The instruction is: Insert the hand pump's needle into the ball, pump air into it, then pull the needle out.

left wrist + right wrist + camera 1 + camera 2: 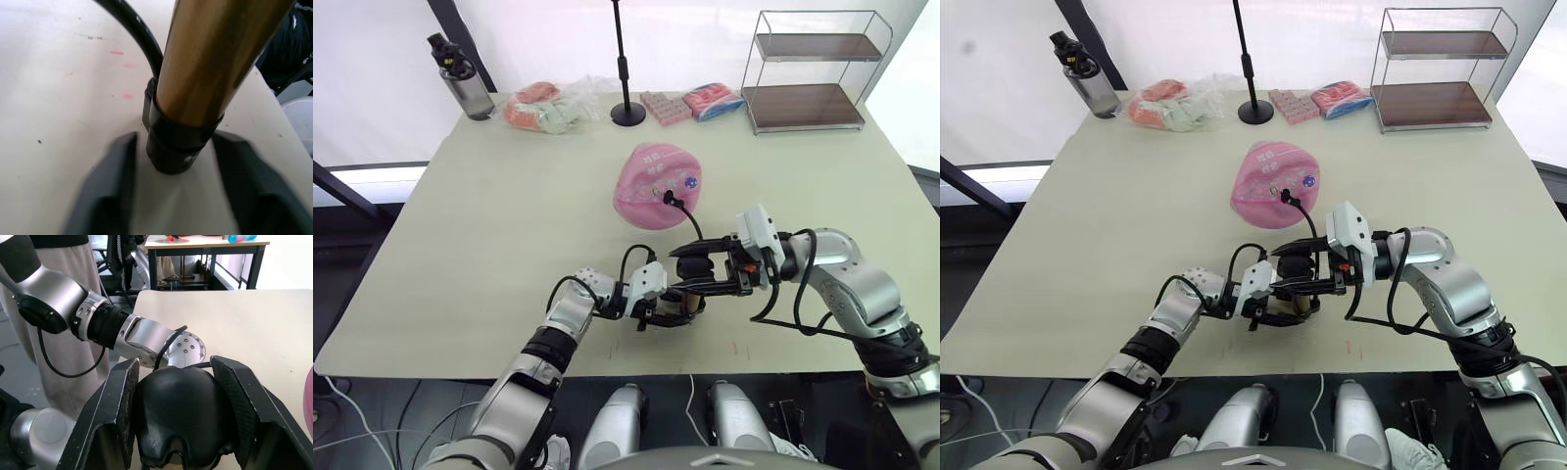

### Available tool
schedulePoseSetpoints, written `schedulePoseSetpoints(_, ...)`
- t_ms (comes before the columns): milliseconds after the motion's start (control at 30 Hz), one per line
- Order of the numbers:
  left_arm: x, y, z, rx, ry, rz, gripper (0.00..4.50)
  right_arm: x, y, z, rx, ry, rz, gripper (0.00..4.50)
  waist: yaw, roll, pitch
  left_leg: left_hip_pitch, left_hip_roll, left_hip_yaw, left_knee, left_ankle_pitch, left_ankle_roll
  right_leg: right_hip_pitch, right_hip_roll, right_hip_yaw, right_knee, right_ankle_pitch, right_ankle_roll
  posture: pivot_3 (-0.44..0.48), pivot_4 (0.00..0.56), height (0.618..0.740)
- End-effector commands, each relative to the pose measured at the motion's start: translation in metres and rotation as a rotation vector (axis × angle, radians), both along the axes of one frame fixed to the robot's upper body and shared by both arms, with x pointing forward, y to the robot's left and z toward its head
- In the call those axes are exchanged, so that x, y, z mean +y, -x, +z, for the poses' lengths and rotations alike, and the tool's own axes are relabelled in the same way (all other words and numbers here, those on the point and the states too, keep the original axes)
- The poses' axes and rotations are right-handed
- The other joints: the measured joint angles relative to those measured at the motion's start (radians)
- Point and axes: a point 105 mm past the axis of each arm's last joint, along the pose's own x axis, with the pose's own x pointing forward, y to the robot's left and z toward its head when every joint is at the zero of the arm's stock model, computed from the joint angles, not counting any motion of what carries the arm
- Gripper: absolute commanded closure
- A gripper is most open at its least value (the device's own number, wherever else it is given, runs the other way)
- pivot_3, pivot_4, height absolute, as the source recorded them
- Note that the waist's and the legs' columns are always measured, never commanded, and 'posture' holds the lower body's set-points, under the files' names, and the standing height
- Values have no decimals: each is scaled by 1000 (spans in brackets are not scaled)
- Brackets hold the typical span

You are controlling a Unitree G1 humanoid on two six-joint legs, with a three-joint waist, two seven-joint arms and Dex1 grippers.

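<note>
Holding the pump [1295, 290] with one gripper, left [1268, 305] still closing around its gold tube, right [1295, 266] shut on its handle [178, 418], ball [1275, 184] sitting at twelve o'clock.

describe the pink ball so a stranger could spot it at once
On the pale tabletop, look near the middle, in front of the black stand. The partly deflated pink ball with small colourful prints lies there, the only pink thing with a thin black hose plugged in.
</note>
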Motion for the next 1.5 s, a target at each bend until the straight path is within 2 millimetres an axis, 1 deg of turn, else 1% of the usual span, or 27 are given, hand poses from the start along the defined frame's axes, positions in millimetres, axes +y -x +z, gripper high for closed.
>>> schedulePoseSetpoints(33,-3,4,-2,1,3,-10,3381,-1,0,6,-27,-14,-4,2677,0,0,0,0,0,0,0,0,0,0,0,0,0,0,0,0,150,740)
schedulePoseSetpoints(233,-8,4,-2,-4,21,6,3412,-1,-1,7,-24,-23,-14,2677,4,0,0,0,0,0,0,0,0,1,0,0,0,0,0,0,150,740)
schedulePoseSetpoints(467,-12,4,-4,-21,40,47,3413,-3,-6,9,-6,-49,-70,2677,7,0,0,1,0,-1,1,0,0,1,0,0,0,0,0,0,150,740)
schedulePoseSetpoints(533,-14,7,-4,-14,56,50,3413,-4,-6,9,-2,-54,-81,2677,8,0,0,1,0,-1,1,0,0,1,0,-1,0,0,0,0,150,740)
schedulePoseSetpoints(767,-14,6,-4,-6,69,83,3413,-6,-7,8,5,-58,-105,2677,12,0,0,1,0,-1,1,0,0,1,0,-1,0,0,-1,0,150,740)
schedulePoseSetpoints(1267,-19,7,-8,-28,64,101,3413,-6,-6,5,9,-52,-110,2677,24,0,0,1,0,-1,1,0,0,2,0,-1,0,1,-1,0,150,740)
schedulePoseSetpoints(1367,-20,8,-8,6,72,111,3413,-6,-6,5,9,-50,-109,2677,24,0,0,1,0,-1,1,0,0,2,0,-1,0,1,-1,0,150,740)
schedulePoseSetpoints(1433,-20,9,-8,-7,67,106,2424,-6,-5,5,10,-50,-108,2677,24,0,0,1,0,-1,1,0,0,2,0,-1,0,1,-1,0,150,740)
schedulePoseSetpoints(1500,-19,9,-9,-26,55,102,1680,-6,-5,5,9,-49,-108,2677,24,0,0,1,0,-1,1,0,0,2,0,-1,0,1,-1,0,150,740)
